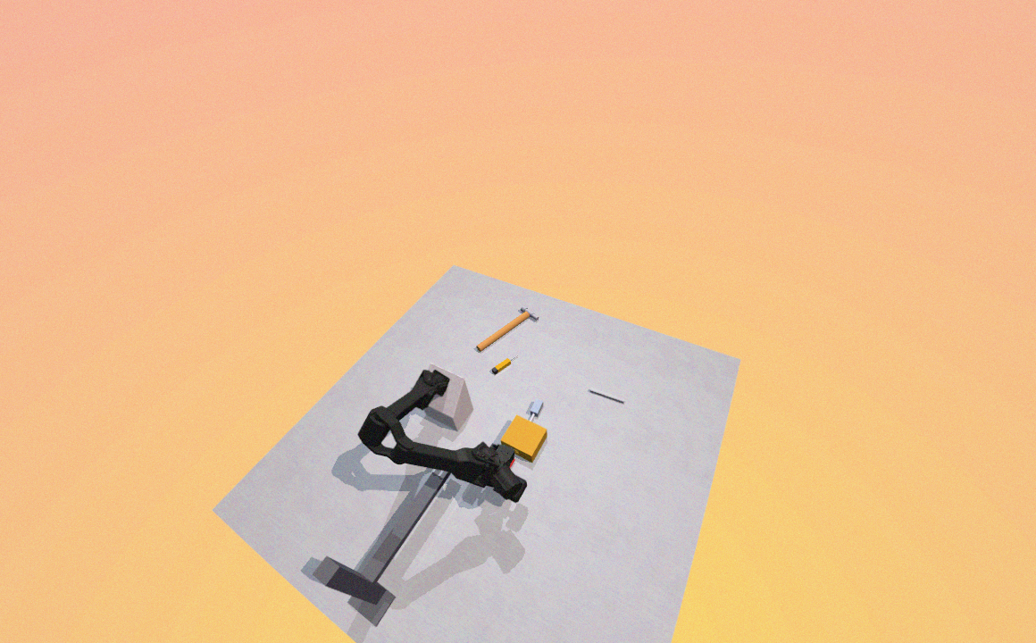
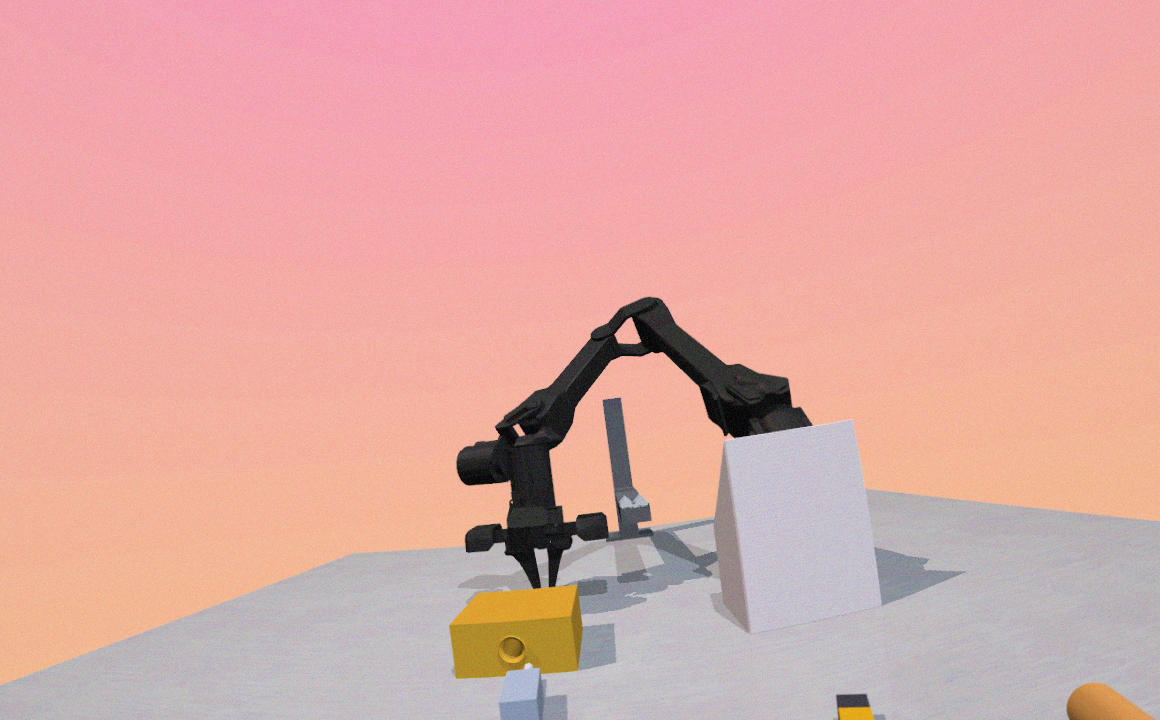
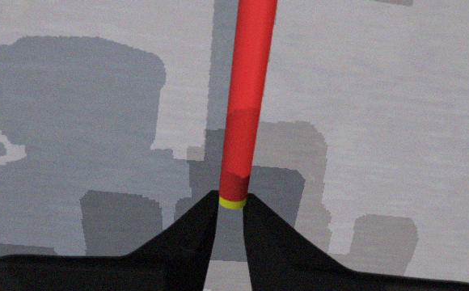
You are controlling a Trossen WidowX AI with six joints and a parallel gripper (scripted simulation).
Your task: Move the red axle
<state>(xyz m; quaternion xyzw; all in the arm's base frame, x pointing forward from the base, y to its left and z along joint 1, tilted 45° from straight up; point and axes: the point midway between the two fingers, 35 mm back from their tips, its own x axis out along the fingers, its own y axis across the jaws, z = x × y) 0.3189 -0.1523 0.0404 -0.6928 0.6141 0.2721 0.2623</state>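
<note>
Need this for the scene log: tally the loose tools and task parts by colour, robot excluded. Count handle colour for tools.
Red: 1, the axle
Orange: 1, the hammer
Yellow: 2, the beam and the small black-ended tool
Light blue: 1, the block-handled tool
Grey: 2, the bracket and the thin rod
Total: 7

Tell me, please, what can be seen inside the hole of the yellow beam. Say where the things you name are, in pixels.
The exterior view shows the near mouth of the hole in the beam [image 1: 523,437] [image 2: 516,634], with nothing protruding; its far end is hidden by the beam itself.
</note>
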